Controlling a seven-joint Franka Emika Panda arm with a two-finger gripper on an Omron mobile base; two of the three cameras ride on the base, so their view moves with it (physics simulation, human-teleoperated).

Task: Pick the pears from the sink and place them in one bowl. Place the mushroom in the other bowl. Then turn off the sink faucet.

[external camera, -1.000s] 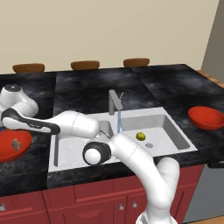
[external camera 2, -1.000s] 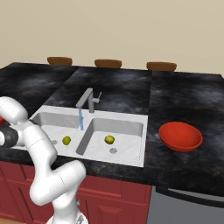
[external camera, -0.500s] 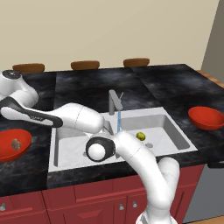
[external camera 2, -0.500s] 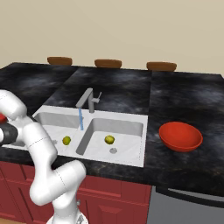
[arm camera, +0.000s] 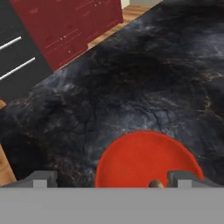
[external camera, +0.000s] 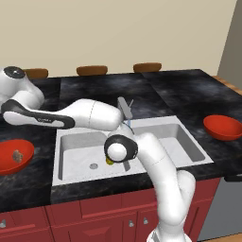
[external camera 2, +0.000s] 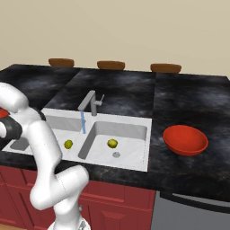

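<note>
You've got two red bowls: one on the counter left of the sink (external camera: 16,157), one right of it (external camera 2: 185,139). One mushroom (external camera: 17,154), sitting in the left bowl. Two pears, one in the left basin (external camera 2: 68,144) and one in the right basin (external camera 2: 112,143). One white sink (external camera 2: 134,127) with two basins; you can count two round drains, one in the left basin (external camera: 93,166) and one in the right (external camera 2: 116,155). One faucet (external camera 2: 91,102), one blue water stream (external camera 2: 82,122). Three brown stool tops behind the counter: left (external camera 2: 61,62), middle (external camera 2: 111,65), right (external camera 2: 165,68). One robot arm (external camera: 151,160).
</note>
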